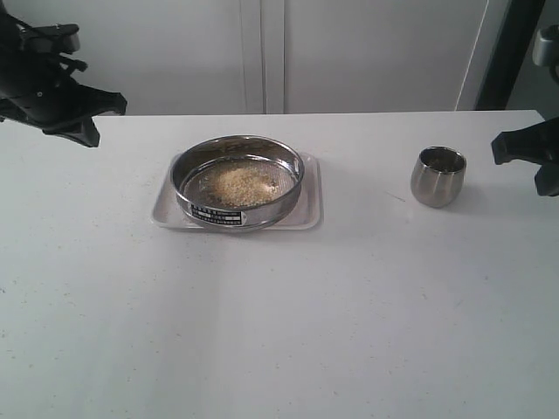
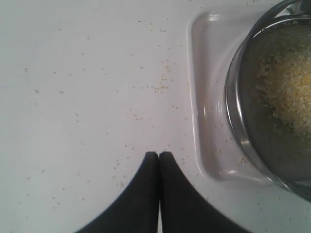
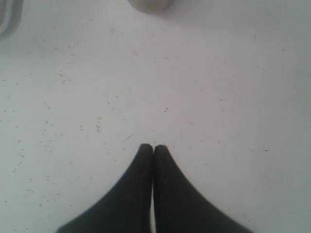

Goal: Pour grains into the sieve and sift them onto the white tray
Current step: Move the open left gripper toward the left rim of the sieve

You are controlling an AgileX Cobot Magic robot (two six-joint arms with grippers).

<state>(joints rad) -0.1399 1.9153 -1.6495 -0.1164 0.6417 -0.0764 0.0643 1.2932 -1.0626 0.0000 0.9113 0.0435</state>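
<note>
The white tabletop [image 1: 279,332] carries everything on its far half. Toward the middle of that half lies the flat white rectangular tray [image 1: 311,206], and sitting on it is the wide, shallow stainless-steel sieve with a wire-mesh bottom [image 1: 262,216], which covers most of the tray. Nearer the right edge stands a small rounded steel cup [image 1: 438,177], upright and well apart from the tray; whether anything is left inside cannot be told. A low heap of golden-yellow and whitish grains [image 1: 243,185] rests on the mesh, and a few specks are scattered on the table beside the tray.

The pouring looks done, so sifting seems to be the step in hand. To do it well, take the sieve by its rim, keep it level and over the tray, and shake gently.

The left gripper [image 2: 159,154] and the right gripper [image 3: 153,147] hover at the sides, tips pressed together, holding nothing.
</note>
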